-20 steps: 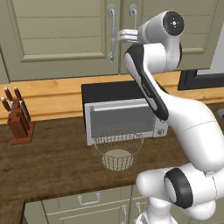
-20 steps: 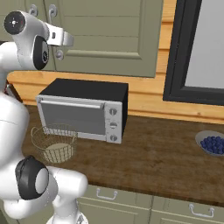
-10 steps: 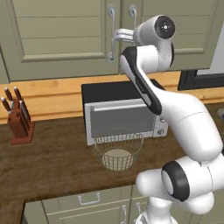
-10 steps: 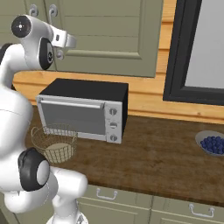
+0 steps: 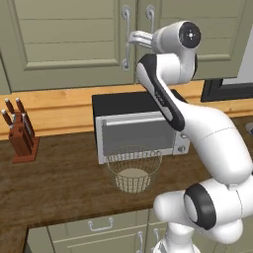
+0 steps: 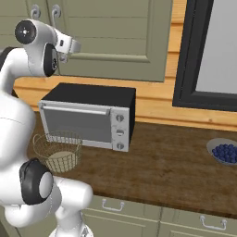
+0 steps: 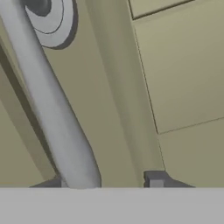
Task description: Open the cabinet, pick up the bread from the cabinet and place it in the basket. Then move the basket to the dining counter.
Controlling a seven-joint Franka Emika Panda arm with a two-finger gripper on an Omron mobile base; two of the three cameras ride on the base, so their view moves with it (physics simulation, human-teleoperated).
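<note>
Inspection proceeds from the left of the left base view. A knife block (image 5: pixel 21 133) is standing at the left edge on the table (image 5: pixel 64 183). At centre, a toaster oven (image 5: pixel 141 129) is sitting on the same table, with the basket (image 5: pixel 134 168) standing just in front of it, touching or nearly touching its door; the basket is showing nothing but its pale base.

In the upper centre, the cabinet (image 5: pixel 69 44) is hanging with both doors shut, so the bread is presumably inside, out of sight. The fingers (image 5: pixel 129 38) are reaching leftward from the arm to the right door's handle (image 5: pixel 126 37), about halfway up its length.

In the hand view, that handle (image 7: pixel 52 100) is running as a long bar from the upper left down to the bottom, its long axis crossing the gap between the fingers. It is lying hard against the left fingertip (image 7: pixel 54 183); the right fingertip (image 7: pixel 155 178) is standing well apart from it. The fingers are therefore partly drawn in and straddling the bar; whether they are actually pinching it cannot be told.

Judgement: the door-opening step is in hand. The coming pull depends on the bar seating between both fingers; the right one has to meet it first.

At the far right of the right base view, a bowl of blueberries (image 6: pixel 225 152) is resting on the table.
</note>
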